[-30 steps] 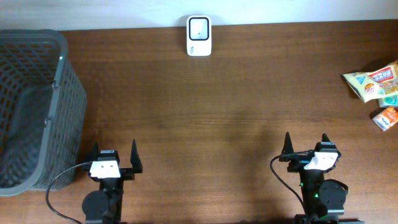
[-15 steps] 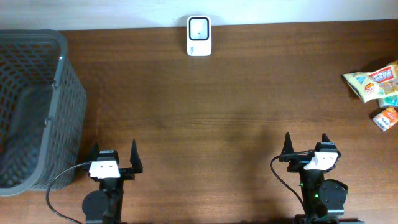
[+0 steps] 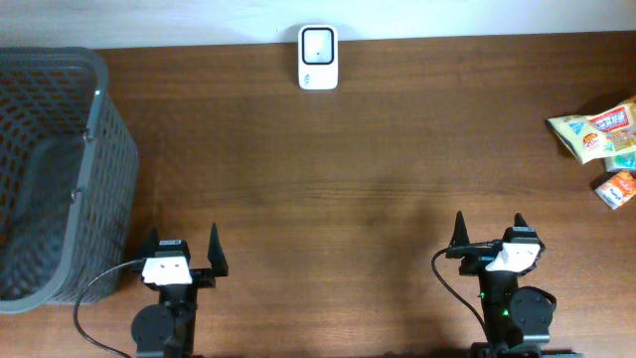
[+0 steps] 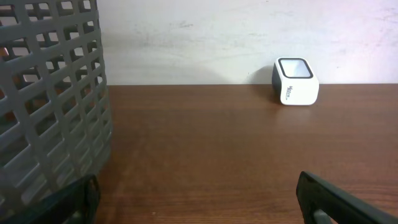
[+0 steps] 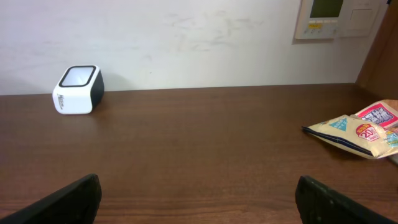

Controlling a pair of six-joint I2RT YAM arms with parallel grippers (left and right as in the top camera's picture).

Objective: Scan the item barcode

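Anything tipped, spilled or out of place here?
Nothing stands out. The white box-shaped scanner sits upright at the far edge, the colourful snack packets lie together at the right, and the grey plastic mesh basket stands upright at the left.

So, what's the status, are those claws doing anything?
Left gripper open, empty. Right gripper open, empty. Snack packets untouched at right edge, scanner by far wall. Path between looks clear.

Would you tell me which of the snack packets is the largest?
The pale yellow packet, farthest back; the teal packet and orange packet are smaller.
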